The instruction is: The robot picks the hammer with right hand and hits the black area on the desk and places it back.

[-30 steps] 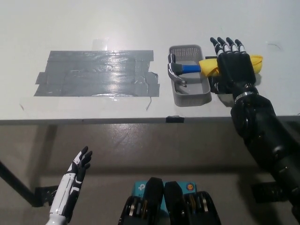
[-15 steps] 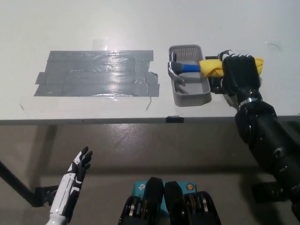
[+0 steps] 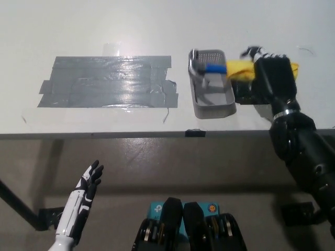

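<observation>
left hand (image 3: 84, 197): white, low at lower left below the tabletop edge, fingers spread, holding nothing
tabletop (image 3: 104, 123): white
black area (image 3: 107, 81): dark tape patch, shiny, left of tray
tray (image 3: 211, 104): grey, perforated
right hand (image 3: 272, 73): black, fingers wrapped round the handle
hammer (image 3: 230, 68): steel claw head over the tray's far end, blue neck, yellow grip

No readable text, label, brand or number shows on anything in the head view
</observation>
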Controlling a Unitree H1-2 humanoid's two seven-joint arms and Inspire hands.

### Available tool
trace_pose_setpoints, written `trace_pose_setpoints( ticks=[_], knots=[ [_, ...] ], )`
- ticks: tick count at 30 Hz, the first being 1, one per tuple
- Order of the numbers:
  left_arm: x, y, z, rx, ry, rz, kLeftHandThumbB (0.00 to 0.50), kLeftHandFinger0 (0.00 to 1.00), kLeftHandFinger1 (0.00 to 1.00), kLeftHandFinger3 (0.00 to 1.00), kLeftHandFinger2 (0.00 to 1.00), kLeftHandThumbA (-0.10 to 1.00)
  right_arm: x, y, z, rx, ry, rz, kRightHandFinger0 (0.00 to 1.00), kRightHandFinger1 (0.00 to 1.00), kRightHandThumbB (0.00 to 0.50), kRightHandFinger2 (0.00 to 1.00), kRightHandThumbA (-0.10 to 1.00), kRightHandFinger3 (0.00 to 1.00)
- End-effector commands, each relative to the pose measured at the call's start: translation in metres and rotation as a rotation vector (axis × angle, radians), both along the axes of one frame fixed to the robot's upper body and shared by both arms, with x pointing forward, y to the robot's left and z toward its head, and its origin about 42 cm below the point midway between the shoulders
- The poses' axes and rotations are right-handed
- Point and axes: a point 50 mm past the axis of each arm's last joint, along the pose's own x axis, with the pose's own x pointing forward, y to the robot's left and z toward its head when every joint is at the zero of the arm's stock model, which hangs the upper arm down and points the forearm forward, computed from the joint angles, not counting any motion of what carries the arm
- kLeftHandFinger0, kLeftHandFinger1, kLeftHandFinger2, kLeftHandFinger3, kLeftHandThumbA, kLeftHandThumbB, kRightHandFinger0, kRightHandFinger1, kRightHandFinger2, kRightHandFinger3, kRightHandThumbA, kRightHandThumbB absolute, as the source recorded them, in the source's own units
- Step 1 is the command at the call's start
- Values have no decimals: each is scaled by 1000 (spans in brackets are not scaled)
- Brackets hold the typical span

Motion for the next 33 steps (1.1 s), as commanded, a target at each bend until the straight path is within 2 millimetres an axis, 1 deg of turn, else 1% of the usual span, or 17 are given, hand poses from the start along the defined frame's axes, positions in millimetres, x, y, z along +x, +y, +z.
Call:
trace_pose_setpoints(
  ticks=[1, 2, 4, 8, 9, 11, 13, 14, 16, 18, 20, 21, 22, 24, 27, 29, 33],
  knots=[
    [8, 2, 14, 41, -65, -34, 102, 1000, 1000, 1000, 1000, 1000, 12, 1, 81, 361, -137, 123, 3, 449, 112, 822, -100, 981],
    [8, 2, 14, 43, -64, -35, 100, 1000, 1000, 1000, 1000, 1000, 13, 0, 89, 425, -127, 144, 0, 400, 110, 796, -100, 942],
    [9, 3, 14, 46, -68, -36, 91, 1000, 1000, 1000, 1000, 1000, 14, -2, 102, 512, -78, 146, 8, 411, 103, 813, -100, 951],
    [11, 2, 16, 49, -72, -37, 78, 1000, 1000, 1000, 1000, 1000, 16, -12, 132, 703, 42, 219, 54, 491, 112, 873, -100, 930],
    [11, 2, 16, 51, -72, -39, 79, 1000, 1000, 1000, 1000, 1000, 16, -15, 135, 712, 59, 222, 76, 528, 119, 893, -100, 921],
    [12, 3, 16, 54, -72, -40, 77, 1000, 1000, 1000, 1000, 1000, 15, -21, 144, 737, 119, 228, 83, 538, 119, 901, -100, 923],
    [12, 4, 17, 62, -72, -41, 74, 1000, 1000, 1000, 1000, 1000, 15, -30, 153, 791, 218, 284, 57, 568, 82, 915, -100, 966],
    [13, 4, 17, 54, -73, -40, 69, 1000, 1000, 1000, 1000, 1000, 15, -37, 159, 808, 267, 293, 92, 607, 87, 950, -100, 978],
    [13, 4, 18, 58, -73, -39, 69, 1000, 1000, 1000, 1000, 1000, 15, -51, 168, 780, 331, 303, 110, 639, 116, 979, -100, 993],
    [16, 5, 20, 69, -84, -41, 63, 1000, 1000, 1000, 1000, 1000, 14, -66, 179, 733, 386, 291, 87, 629, 137, 955, -100, 951],
    [16, 5, 20, 70, -83, -43, 57, 1000, 1000, 1000, 993, 1000, 10, -80, 189, 712, 464, 255, 73, 612, 150, 969, -100, 1000],
    [17, 5, 21, 71, -86, -43, 57, 1000, 1000, 1000, 992, 1000, 10, -83, 192, 699, 477, 249, 72, 609, 150, 968, -100, 1000],
    [17, 5, 21, 75, -86, -44, 56, 1000, 1000, 1000, 982, 1000, 5, -94, 201, 636, 525, 268, 22, 529, 129, 869, -100, 1000],
    [17, 6, 23, 73, -87, -45, 53, 1000, 1000, 1000, 980, 1000, 0, -103, 210, 546, 569, 290, 28, 527, 113, 865, -100, 1000],
    [18, 7, 22, 78, -91, -47, 49, 974, 1000, 1000, 974, 1000, -6, -121, 223, 407, 621, 268, 105, 616, 125, 917, -100, 1000],
    [18, 7, 21, 80, -91, -49, 50, 947, 1000, 1000, 968, 1000, -10, -130, 230, 317, 647, 261, 117, 623, 105, 916, -100, 1000],
    [17, 7, 19, 80, -89, -47, 40, 903, 984, 1000, 953, 1000, -13, -135, 242, 284, 723, 251, 103, 605, 115, 905, -100, 1000]
  ],
)
